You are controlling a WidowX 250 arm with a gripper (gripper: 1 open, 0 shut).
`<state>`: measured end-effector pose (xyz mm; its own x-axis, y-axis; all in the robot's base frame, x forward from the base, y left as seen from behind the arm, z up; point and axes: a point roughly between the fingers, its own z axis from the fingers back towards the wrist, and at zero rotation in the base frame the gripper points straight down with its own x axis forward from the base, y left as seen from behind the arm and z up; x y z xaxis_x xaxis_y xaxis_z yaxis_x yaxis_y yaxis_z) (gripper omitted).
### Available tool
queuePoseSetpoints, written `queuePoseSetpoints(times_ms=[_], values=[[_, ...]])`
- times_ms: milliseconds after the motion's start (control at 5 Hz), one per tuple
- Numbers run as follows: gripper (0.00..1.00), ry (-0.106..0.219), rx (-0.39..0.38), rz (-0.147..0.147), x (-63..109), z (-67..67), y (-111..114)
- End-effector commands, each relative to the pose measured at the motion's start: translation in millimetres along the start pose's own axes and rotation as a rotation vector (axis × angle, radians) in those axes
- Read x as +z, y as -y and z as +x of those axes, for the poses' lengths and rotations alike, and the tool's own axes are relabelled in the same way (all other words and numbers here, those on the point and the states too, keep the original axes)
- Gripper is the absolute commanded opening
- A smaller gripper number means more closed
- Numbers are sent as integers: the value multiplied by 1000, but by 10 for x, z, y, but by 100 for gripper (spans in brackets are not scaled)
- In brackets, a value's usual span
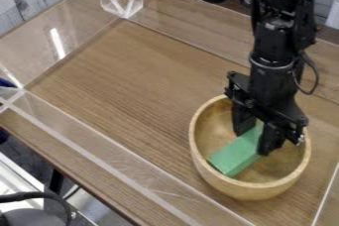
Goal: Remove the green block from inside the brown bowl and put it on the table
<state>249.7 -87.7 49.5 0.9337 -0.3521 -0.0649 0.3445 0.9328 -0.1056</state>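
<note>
The brown bowl sits on the table at the right front. Inside it the green block lies tilted, its far end raised toward the bowl's middle. My black gripper points straight down into the bowl, and its fingers are shut on the raised far end of the green block. The fingertips hide that end of the block.
Low clear acrylic walls border the tabletop on the near-left side and at the back. A clear acrylic bracket stands at the far corner. Bare wood stretches left of the bowl.
</note>
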Motion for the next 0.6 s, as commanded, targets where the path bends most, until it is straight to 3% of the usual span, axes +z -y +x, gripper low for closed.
queuePoseSetpoints(times_ms=[0, 400], values=[[0, 81, 1, 3, 223, 87, -9], [0, 80, 1, 1, 241, 77, -18]])
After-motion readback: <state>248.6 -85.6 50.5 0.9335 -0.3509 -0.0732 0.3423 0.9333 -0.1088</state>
